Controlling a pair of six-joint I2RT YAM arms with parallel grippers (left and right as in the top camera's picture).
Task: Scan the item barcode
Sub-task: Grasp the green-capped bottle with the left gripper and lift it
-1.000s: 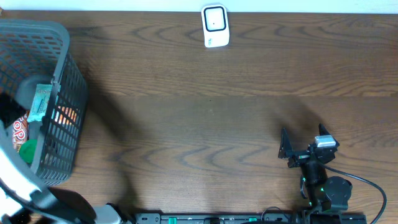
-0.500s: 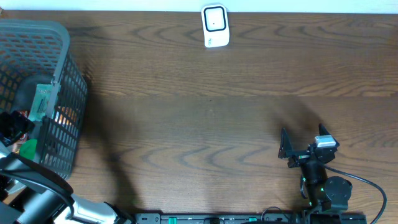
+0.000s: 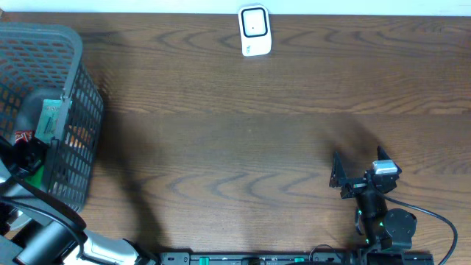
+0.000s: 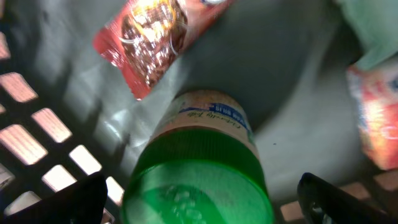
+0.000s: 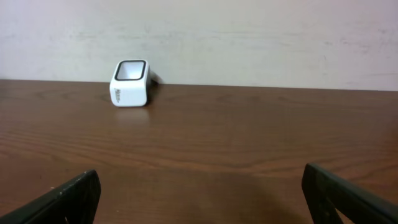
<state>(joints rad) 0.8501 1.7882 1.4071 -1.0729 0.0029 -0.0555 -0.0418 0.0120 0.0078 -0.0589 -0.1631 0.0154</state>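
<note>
A bottle with a green cap [image 4: 199, 183] and a pale label lies in the grey basket [image 3: 73, 110], seen end-on in the left wrist view. My left gripper [image 4: 202, 208] is open, its dark fingers [image 4: 68, 202] standing either side of the cap without touching it. From overhead, the left gripper [image 3: 29, 153] is inside the basket. The white barcode scanner [image 3: 255, 31] stands at the table's far edge, and the right wrist view also shows the scanner [image 5: 130, 83]. My right gripper [image 3: 358, 165] rests open and empty near the front right.
A red snack packet [image 4: 152, 37] lies just beyond the bottle. A red-and-white packet [image 4: 376, 118] and a pale green one [image 4: 373, 25] lie to its right. The basket's lattice wall [image 4: 37, 124] runs close on the left. Brown wooden table [image 3: 243, 140] spans between basket and right arm.
My left arm has lowered its gripper into the basket. The right arm has not moved.
</note>
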